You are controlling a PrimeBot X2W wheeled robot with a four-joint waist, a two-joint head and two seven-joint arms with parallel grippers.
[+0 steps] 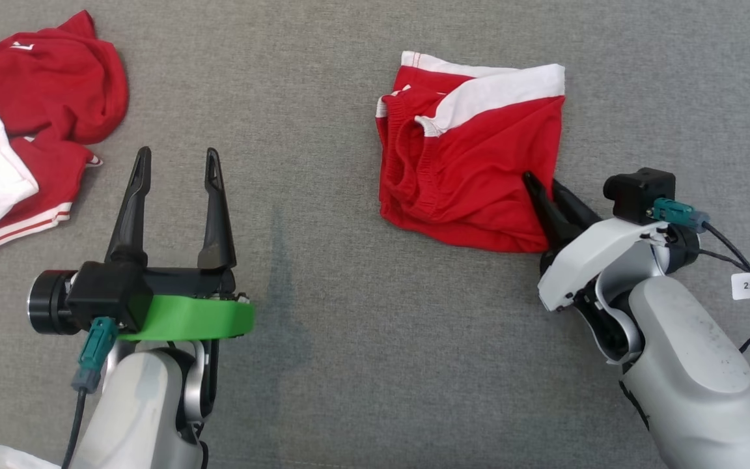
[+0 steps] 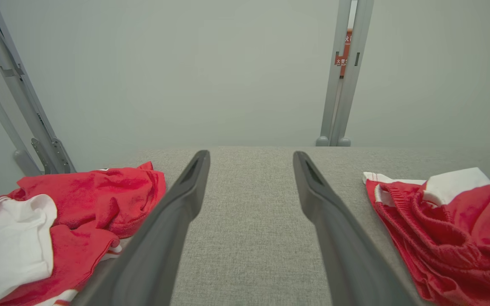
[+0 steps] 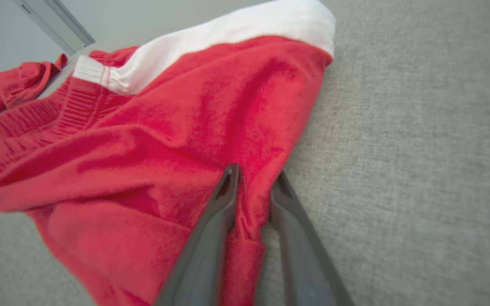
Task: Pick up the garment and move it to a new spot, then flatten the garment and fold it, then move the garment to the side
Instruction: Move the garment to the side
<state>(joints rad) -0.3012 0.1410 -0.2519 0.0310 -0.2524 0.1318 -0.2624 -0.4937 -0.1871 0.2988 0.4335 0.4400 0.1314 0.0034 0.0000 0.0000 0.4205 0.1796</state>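
Right claw (image 1: 541, 181): clenched on the near right edge of the shorts (image 1: 466, 163), with a fold of red cloth pinched between its fingers. From this claw the shorts spread toward 10 o'clock across the grey surface (image 1: 323, 195), white band at the far edge. Left claw (image 1: 178, 153): released and empty, well apart at 8 o'clock from the shorts. The right arm is nearer; the lift probably falls to it alone.
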